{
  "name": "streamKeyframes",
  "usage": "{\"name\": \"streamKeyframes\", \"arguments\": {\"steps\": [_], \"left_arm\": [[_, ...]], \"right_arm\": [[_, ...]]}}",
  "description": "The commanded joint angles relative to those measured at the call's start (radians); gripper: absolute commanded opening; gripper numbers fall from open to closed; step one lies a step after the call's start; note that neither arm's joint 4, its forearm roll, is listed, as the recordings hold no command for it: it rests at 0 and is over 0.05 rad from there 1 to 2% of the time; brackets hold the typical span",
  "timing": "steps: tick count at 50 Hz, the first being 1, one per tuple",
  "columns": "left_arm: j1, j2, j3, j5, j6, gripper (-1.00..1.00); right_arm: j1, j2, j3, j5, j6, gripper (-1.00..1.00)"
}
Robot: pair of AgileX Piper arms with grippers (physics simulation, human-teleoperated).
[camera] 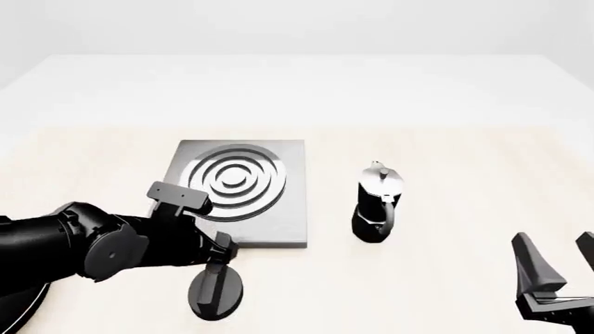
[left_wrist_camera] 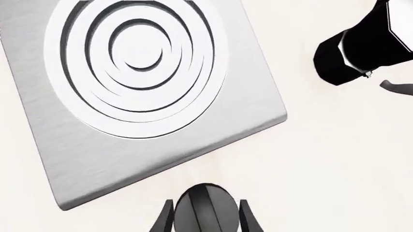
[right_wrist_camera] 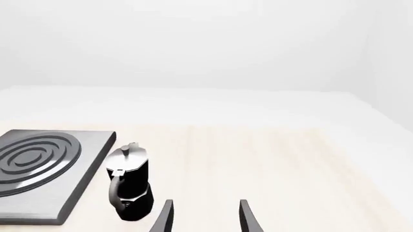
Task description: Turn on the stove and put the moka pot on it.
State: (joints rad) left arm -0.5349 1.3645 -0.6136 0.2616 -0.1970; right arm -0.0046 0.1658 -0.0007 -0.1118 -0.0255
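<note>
Grey stove (camera: 278, 216) x1, knob (camera: 215, 292) x1, moka pot (camera: 376, 205) x1. Left gripper (left_wrist_camera: 205, 217) straddles knob, contact unclear; right gripper (camera: 557, 268) wide, cropped.

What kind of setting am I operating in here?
Likely a simulated kitchen mock-up: a pale wooden tabletop against blank white surroundings, holding a flat grey metal stove slab with ringed burner and a black-and-silver faceted moka pot.

knob (left_wrist_camera: 206, 209): lower part cut off by the left wrist view's edge
moka pot (left_wrist_camera: 361, 46): top cropped there
right gripper (camera: 557, 278): partly out of the front view
</note>
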Motion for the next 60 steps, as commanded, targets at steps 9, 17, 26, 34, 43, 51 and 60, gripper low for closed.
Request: {"name": "streamKeyframes", "arguments": {"steps": [9, 17, 26, 34, 43, 51, 60], "left_arm": [[-0.011, 0.067, 0.034, -0.067, -0.026, 1.00], [-0.002, 0.131, 0.064, -0.134, -0.011, 1.00], [0.003, 0.153, 0.063, -0.149, -0.011, 1.00], [-0.011, 0.172, 0.069, -0.167, -0.022, 1.00], [-0.042, 0.211, 0.093, -0.214, -0.049, 1.00], [0.013, 0.186, 0.091, -0.211, -0.017, 1.00], [0.099, 0.163, 0.084, -0.199, 0.029, 1.00]], "right_arm": [[0.000, 0.001, 0.000, 0.001, 0.007, 1.00], [-0.001, -0.003, 0.000, 0.004, 0.007, 1.00], [-0.001, -0.005, 0.000, 0.006, 0.006, 1.00], [-0.003, 0.001, 0.000, 0.000, 0.006, 1.00], [-0.002, 0.009, 0.000, -0.005, 0.005, 1.00], [-0.002, 0.023, 0.000, -0.017, 0.003, 1.00], [0.002, 0.055, 0.000, -0.043, 0.000, 1.00]]}}
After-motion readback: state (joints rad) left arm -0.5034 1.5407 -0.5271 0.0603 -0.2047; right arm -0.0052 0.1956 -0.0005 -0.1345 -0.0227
